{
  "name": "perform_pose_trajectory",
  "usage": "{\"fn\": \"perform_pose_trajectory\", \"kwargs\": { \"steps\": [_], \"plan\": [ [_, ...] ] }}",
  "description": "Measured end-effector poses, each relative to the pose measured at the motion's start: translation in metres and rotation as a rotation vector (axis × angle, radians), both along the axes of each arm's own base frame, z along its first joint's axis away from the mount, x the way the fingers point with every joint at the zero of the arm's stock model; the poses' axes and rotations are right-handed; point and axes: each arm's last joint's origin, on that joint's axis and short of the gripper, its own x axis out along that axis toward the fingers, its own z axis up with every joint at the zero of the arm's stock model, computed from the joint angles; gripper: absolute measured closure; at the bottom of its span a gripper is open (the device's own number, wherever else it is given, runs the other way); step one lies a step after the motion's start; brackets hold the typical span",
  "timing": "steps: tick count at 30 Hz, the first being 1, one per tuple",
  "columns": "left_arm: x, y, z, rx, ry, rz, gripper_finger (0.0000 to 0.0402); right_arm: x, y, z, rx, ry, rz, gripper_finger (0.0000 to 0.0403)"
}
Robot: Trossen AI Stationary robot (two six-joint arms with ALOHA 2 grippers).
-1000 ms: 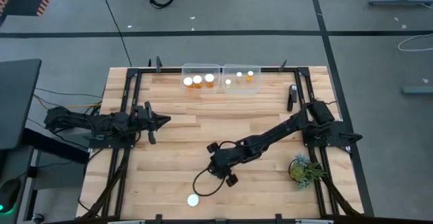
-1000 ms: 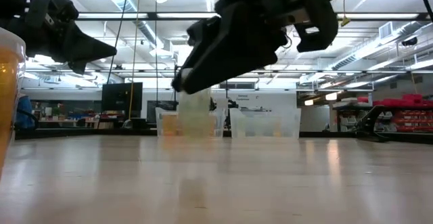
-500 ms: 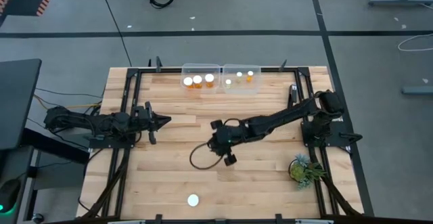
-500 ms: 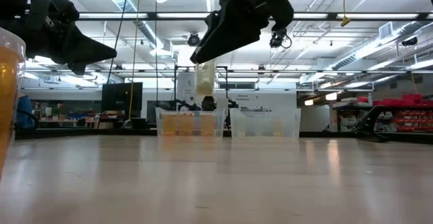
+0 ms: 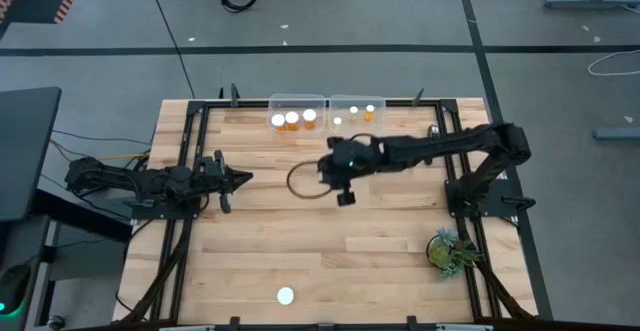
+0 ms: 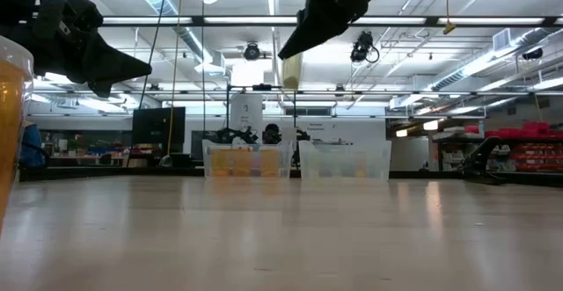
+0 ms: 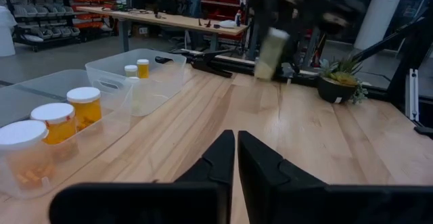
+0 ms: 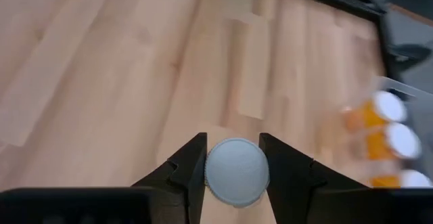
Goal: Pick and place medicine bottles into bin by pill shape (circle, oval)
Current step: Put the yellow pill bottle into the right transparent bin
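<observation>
A single orange pill bottle with a white round cap (image 5: 286,295) is seen standing alone near the front edge of the light wooden slatted table (image 5: 260,251); in the low view it fills the left edge. A small green potted plant (image 5: 447,250) stands at the front right. At the left side, the left gripper (image 5: 243,178) is held above the wood with its dark fingers pressed together and nothing between them. Farther back, over the table's middle, the right gripper (image 8: 232,164) is clamped on a white-capped pale yellowish medicine bottle (image 8: 236,172), raised well clear of the surface. Along the far edge, two clear plastic bins sit side by side: the left bin (image 5: 297,103) holds three larger-capped bottles (image 5: 292,120), the right bin (image 5: 357,101) what appear to be three smaller-capped ones (image 5: 354,114).
</observation>
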Motion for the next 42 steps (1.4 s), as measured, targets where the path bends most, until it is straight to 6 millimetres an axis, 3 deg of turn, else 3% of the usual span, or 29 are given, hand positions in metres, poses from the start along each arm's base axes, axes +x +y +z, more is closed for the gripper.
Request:
{"fn": "perform_pose_trajectory", "kwargs": {
  "steps": [6, 17, 32, 42],
  "plan": [
    [0.000, 0.000, 0.000, 0.000, 0.000, 0.000, 0.0366, -0.013, -0.031, 0.012, 0.004, -0.004, -0.094, 0.0266],
    [0.000, 0.000, 0.000, 0.000, 0.000, 0.000, 0.0378, -0.031, -0.096, 0.011, 0.034, 0.027, -0.313, 0.0266],
    [0.000, 0.000, 0.000, 0.000, 0.000, 0.000, 0.0368, -0.074, -0.172, -0.029, -0.044, 0.094, -0.673, 0.0266],
    [0.000, 0.000, 0.000, 0.000, 0.000, 0.000, 0.0378, -0.095, -0.192, -0.053, 0.046, 0.092, -0.766, 0.0266]
  ]
}}
